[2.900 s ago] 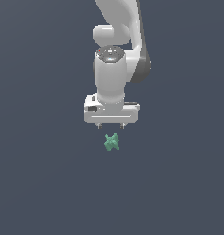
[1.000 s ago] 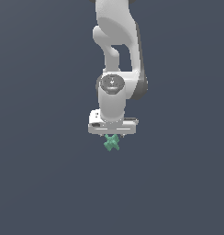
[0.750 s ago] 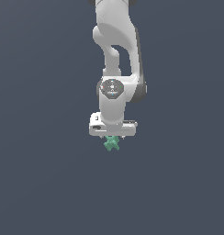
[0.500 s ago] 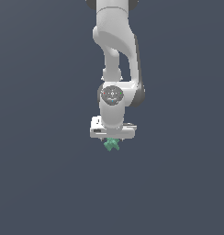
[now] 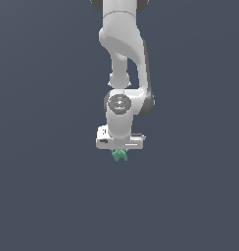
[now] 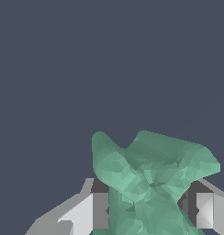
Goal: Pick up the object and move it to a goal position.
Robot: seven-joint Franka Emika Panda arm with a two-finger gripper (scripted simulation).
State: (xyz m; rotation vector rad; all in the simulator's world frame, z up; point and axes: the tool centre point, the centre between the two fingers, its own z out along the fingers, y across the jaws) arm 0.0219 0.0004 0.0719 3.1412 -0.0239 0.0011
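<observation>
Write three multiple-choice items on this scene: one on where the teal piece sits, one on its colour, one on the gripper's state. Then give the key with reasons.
1. Where is the star-shaped piece?
A. directly under the gripper, between its fingers
B. far off at the exterior view's left
C. on top of the arm's wrist

2. What colour is the piece?
A. red
B. teal-green
C. yellow

3. How does the gripper stand?
A. wide open, well above the piece
B. out of sight in both views
C. fingers on either side of the piece

Key: 1 A, the exterior view shows it just below the white gripper. 2 B, both views render it teal-green. 3 C, the wrist view shows a finger at each side of the piece.
</observation>
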